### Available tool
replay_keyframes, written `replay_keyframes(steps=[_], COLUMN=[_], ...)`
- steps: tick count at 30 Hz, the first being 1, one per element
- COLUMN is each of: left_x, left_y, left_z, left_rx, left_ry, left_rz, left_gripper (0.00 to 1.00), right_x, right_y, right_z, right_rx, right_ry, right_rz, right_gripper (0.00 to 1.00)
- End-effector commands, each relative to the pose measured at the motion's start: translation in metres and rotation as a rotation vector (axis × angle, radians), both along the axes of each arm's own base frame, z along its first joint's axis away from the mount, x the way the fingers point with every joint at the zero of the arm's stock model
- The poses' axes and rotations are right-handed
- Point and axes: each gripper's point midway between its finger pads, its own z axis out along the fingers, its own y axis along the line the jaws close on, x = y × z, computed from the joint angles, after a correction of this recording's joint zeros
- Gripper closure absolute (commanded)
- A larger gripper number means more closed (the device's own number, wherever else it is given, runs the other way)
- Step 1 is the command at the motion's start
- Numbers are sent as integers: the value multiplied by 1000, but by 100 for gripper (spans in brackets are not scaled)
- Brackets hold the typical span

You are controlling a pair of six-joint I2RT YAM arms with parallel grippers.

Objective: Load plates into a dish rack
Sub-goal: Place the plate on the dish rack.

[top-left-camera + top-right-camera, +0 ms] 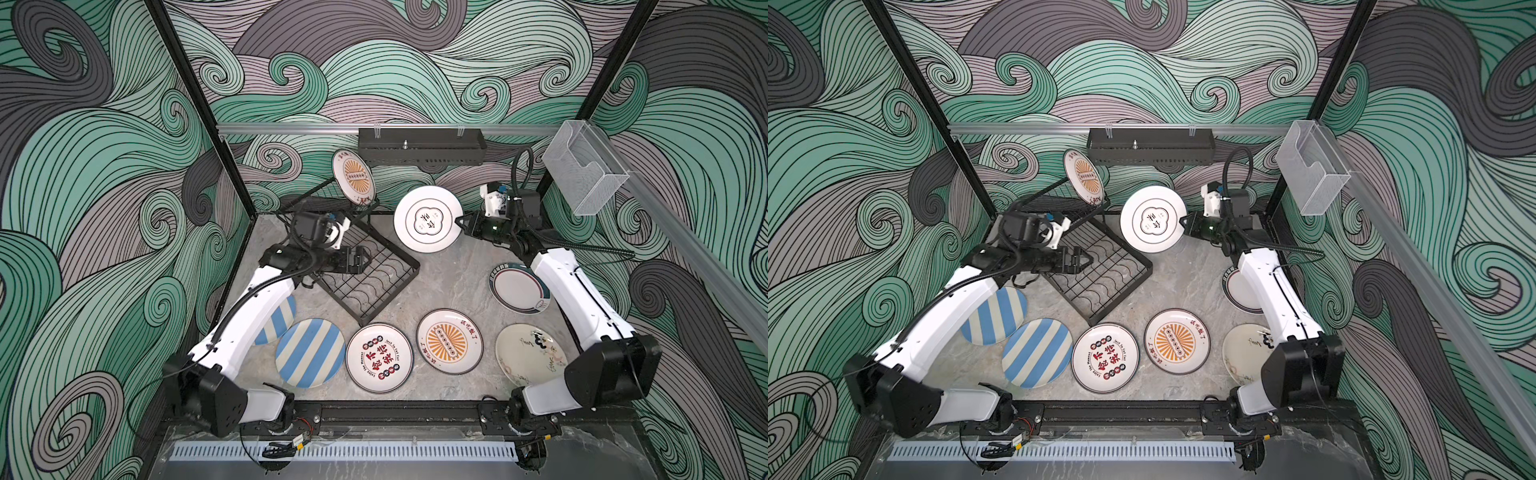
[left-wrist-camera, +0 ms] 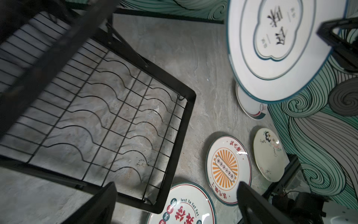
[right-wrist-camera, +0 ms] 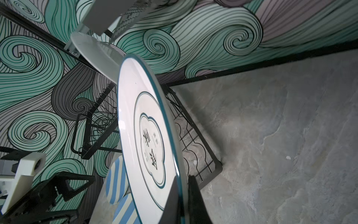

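Observation:
My right gripper (image 1: 460, 222) (image 3: 183, 194) is shut on the rim of a white, teal-rimmed plate (image 1: 428, 219) (image 3: 139, 116), held on edge in the air just right of the dish rack (image 1: 409, 266) (image 2: 182, 135). An orange sunburst plate (image 1: 353, 176) stands in the rack's raised upper shelf. My left gripper (image 1: 365, 259) (image 2: 174, 205) hovers open and empty over the rack's wavy-wire base. Flat on the table lie two blue-striped plates (image 1: 309, 353), a red-and-black character plate (image 1: 379, 358), a second sunburst plate (image 1: 449, 341), a cream plate (image 1: 530, 353) and a white plate (image 1: 517, 289).
A black perforated tray (image 1: 422, 145) hangs on the back wall rail. A grey mesh box (image 1: 586, 166) is fixed at the back right. Patterned walls close in the table on three sides. The right forearm passes over the white plate lying at the right.

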Motion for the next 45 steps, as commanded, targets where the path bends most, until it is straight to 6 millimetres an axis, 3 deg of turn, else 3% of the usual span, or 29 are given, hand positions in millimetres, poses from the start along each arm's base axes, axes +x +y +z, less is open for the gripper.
replay_keyframes(steps=[1,4,11,17,26,37,45], left_x=[-12,-18,-8,-9,1,3,4], left_y=[18,38,90,129,128,120,116], left_z=[28,38,20,13,-21,-41,-45], left_rx=[-57,-14,65,127,106,72,62], left_ry=[-55,-93,-120,-143,-120,-80,-69], left_rz=[31,81,265,404,386,360,335], left_gripper=[1,1,1,1,1,1,2], right_x=[-4,-7,-2,19,44,59,75], right_y=[1,21,82,110,150,178,195], right_z=[43,72,120,133,144,155,145], right_rx=[-126,-148,-180,-223,-325,-376,-467], right_ry=[-132,-222,-438,-528,-683,-794,-795], right_rz=[-73,-68,-62,-91,-113,-151,-202], right_gripper=[100,100,100,100,100,100,100])
